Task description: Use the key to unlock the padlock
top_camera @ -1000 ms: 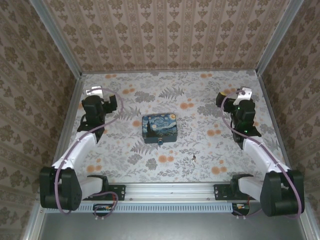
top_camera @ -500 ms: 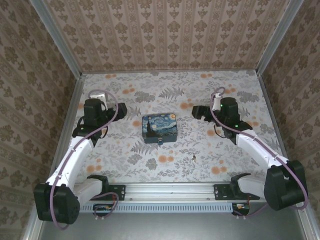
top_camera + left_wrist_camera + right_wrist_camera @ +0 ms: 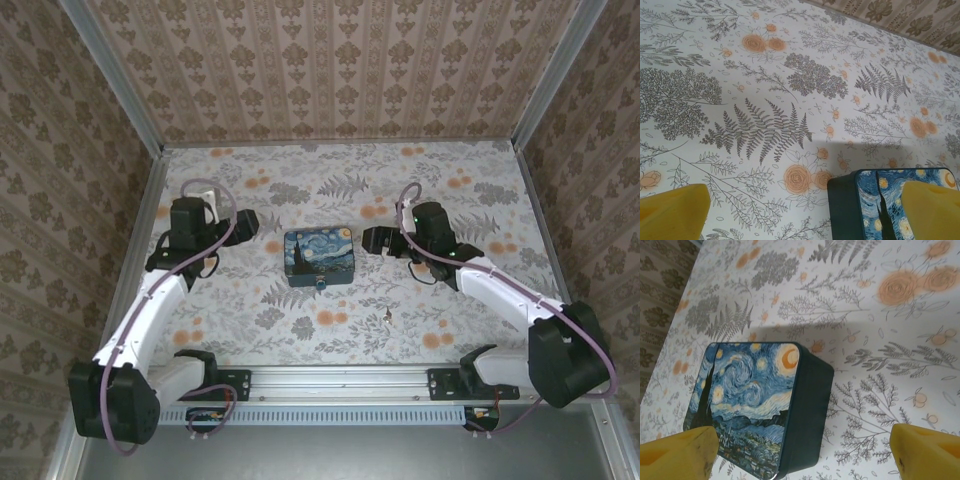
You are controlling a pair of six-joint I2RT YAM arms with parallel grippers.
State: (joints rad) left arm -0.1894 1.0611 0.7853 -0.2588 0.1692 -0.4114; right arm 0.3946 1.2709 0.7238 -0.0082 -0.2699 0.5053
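The starry-night tin [image 3: 318, 256] lies mid-table. The tiny teal padlock [image 3: 320, 286] hangs at its near side. The key [image 3: 387, 317], a small dark speck, lies on the cloth to the right and nearer. My left gripper [image 3: 250, 222] hovers left of the tin, open; in the left wrist view its yellow fingers [image 3: 672, 212] straddle bare cloth, with the tin's corner [image 3: 880, 205] beside the right finger. My right gripper [image 3: 370, 240] is open just right of the tin; in the right wrist view its fingers [image 3: 677, 455] frame the tin [image 3: 755, 410], not touching it.
Floral cloth covers the table [image 3: 450, 310], and patterned walls [image 3: 340, 70] close it in on three sides. A metal rail [image 3: 340, 380] carries both arm bases along the near edge.
The right arm swung left from the right side to hover beside the tin. The left arm reached a little right toward the tin. Tin, padlock and key have not moved.
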